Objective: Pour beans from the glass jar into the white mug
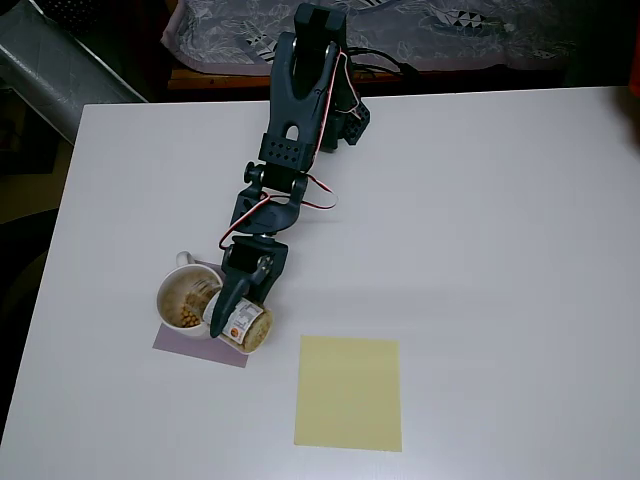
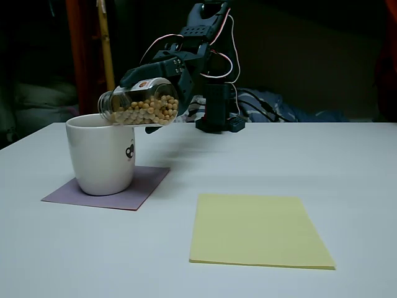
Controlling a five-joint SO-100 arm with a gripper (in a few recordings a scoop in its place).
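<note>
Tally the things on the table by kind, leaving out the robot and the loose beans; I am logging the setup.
Clear glass jar with a white label, held tilted by the gripper over the mug: 1
Round white ceramic mug: 1
Flat purple square mat under the mug: 1
Flat pale yellow paper sheet: 1
Total: 4
</note>
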